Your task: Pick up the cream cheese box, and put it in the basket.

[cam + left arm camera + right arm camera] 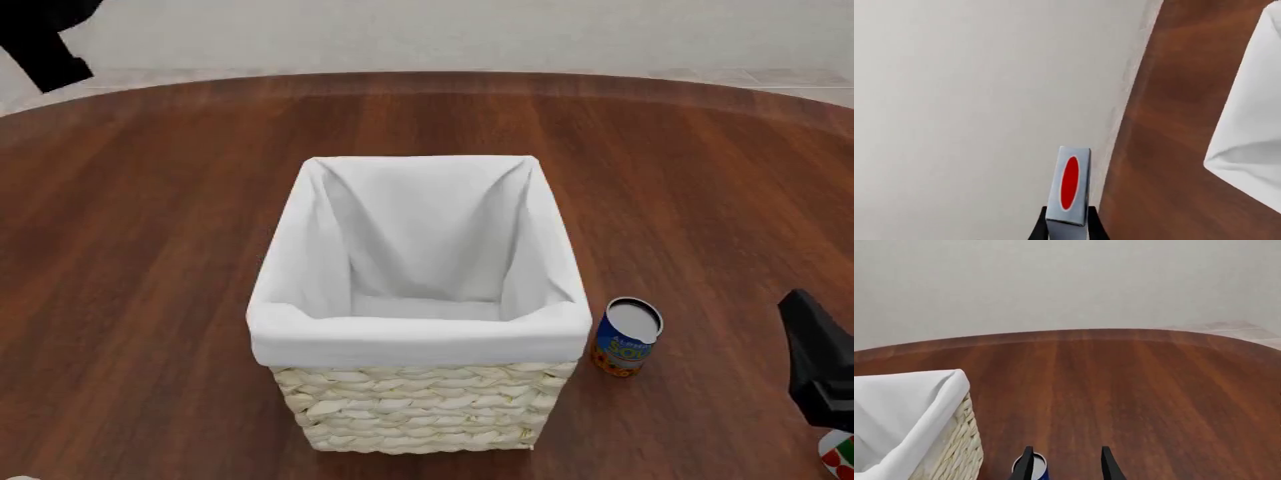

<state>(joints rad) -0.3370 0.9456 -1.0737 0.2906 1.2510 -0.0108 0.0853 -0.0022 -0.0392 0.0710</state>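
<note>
The cream cheese box [1069, 182] is a pale blue-grey carton seen edge-on, with a red oval on the face that shows. My left gripper [1066, 231] is shut on it and holds it high above the table, to the side of the basket's white cloth rim [1254, 125]. The front view shows only a black part of the left arm [40, 40] at the far left corner, and the box is out of view there. The basket [414, 410] stands mid-table, its inside empty. My right gripper [1067, 467] is open and empty, low beside the basket [914, 425].
A small blue-and-orange can [627, 337] stands just right of the basket, and it also shows in the right wrist view [1031, 467]. The right arm [821, 360] sits at the right edge. A red, green and white object [838, 455] shows at the near right corner.
</note>
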